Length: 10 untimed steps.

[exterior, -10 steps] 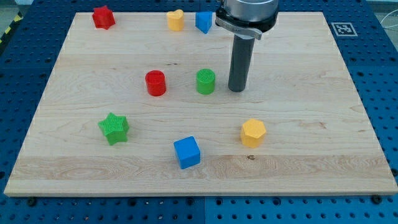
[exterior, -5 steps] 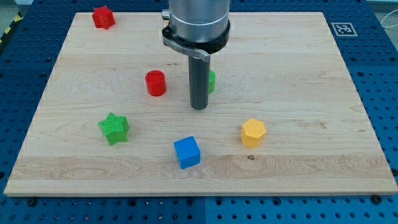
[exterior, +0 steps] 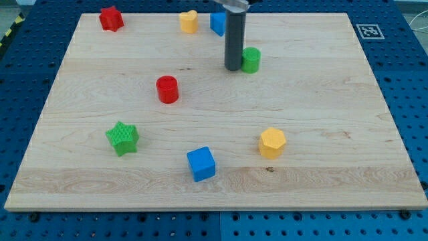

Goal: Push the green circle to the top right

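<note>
The green circle (exterior: 251, 59) is sitting in the upper middle of the desk (exterior: 334, 134), and it serves as the landmark for everything else. The rod's tip (exterior: 233, 68) is pressing against the circle's left side, slightly toward the view's bottom, which looks like the right placement for driving the block up and to the view's right, toward the corner the task names. The arm is carrying no hand at all, only the straight dark rod, so nothing is being clasped or let go; contact is by pushing alone. Judging from the layout, the circle is sitting only part of the way along, with a wide stretch of bare wood lying between it and the top right corner. The blue block (exterior: 217, 22) is standing up and to the left of the circle, partly hidden behind the rod, and the yellow heart (exterior: 188, 21) is sitting further left of that. The red star (exterior: 111, 18) is lying far off to the circle's upper left. The red cylinder (exterior: 166, 89) is resting below and to the circle's left, well apart from it. The green star (exterior: 122, 138), the blue cube (exterior: 201, 164) and the yellow hexagon (exterior: 272, 142) are all lying well below the circle, out of the likely path.
</note>
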Tool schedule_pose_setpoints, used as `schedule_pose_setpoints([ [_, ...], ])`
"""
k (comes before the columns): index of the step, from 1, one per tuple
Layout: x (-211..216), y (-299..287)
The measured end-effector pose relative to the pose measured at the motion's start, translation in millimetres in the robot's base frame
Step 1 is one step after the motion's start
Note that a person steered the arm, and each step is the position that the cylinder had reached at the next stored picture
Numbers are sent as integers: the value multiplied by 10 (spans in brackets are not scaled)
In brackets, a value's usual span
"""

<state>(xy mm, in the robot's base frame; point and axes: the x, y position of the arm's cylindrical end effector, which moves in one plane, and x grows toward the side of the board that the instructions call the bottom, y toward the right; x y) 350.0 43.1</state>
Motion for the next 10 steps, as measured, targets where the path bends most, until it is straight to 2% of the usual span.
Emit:
schedule_pose_setpoints([
  [3, -296, 1297],
  [5, 83, 1478],
  [6, 141, 1714],
  [10, -589, 1741],
])
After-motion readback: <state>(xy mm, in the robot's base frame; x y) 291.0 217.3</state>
